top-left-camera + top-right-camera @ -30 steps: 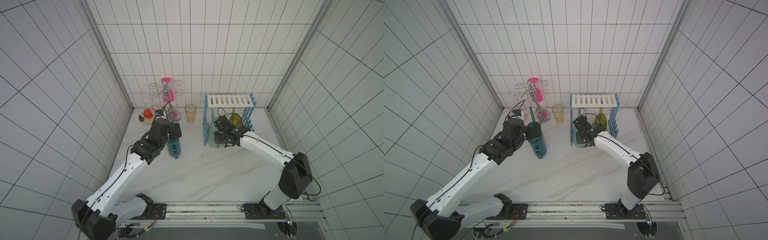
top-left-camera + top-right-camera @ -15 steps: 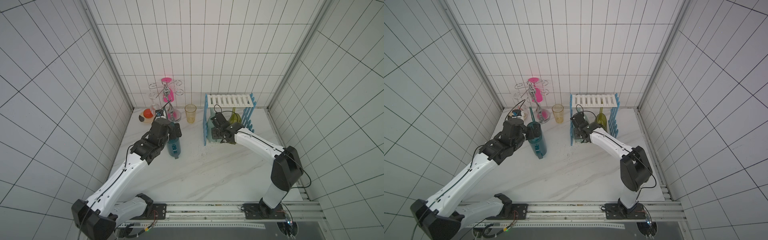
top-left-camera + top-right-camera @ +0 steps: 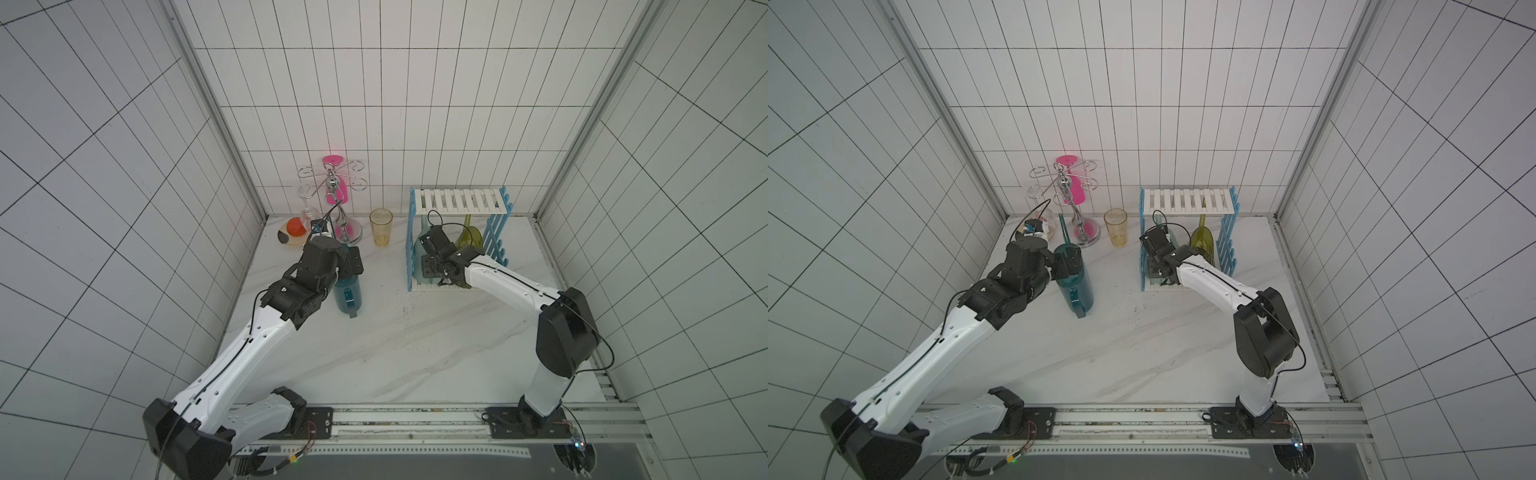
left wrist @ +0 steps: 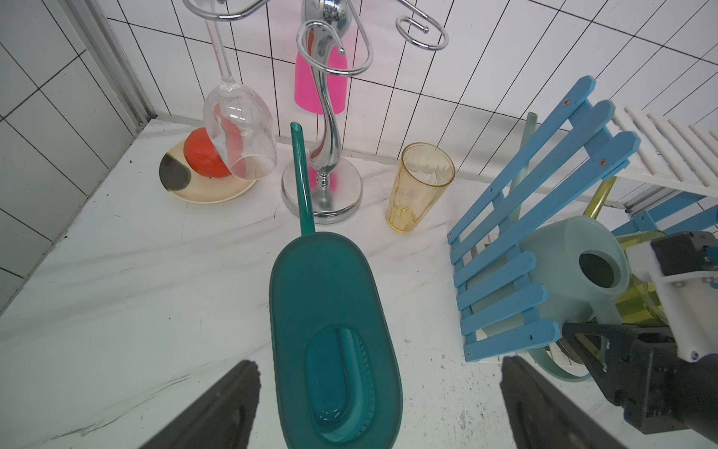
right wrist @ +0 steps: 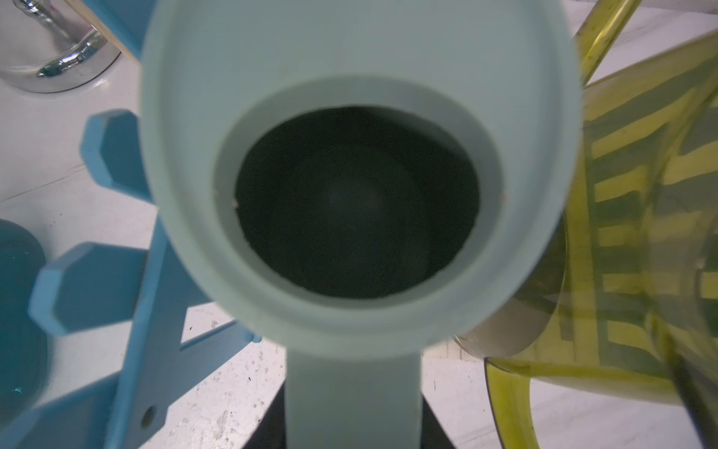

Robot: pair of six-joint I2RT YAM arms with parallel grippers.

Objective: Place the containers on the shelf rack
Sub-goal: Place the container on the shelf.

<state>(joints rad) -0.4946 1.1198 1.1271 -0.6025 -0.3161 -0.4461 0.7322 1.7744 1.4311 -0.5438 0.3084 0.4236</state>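
The pale mint can (image 4: 563, 264) is inside the shelf rack (image 3: 459, 200), on the low shelf, next to the blue side panel. The rack stands at the back edge of the desk (image 3: 415, 353), toward its right back corner. The yellow-green can (image 3: 469, 239) is on the same low shelf, right beside the mint one. The right claw (image 3: 430, 270) is at the mint can's handle. I cannot tell if it is pinching the handle or has let go a little, because its tips are cut off in the right wrist view. So this looks like the step of setting the mint can down. Next, I think this claw must let go and pull straight back without bumping the handle. The dark teal can (image 4: 330, 311) stands on the desk, well apart from the rack, nearer the left back corner. The left claw (image 4: 379, 408) is spread wide just short of this can, not touching it. It likely has to squeeze the can and carry it over. The top shelf is bare. In both top views the right arm hides the bottom of the mint can, so I cannot see if it sits flat.
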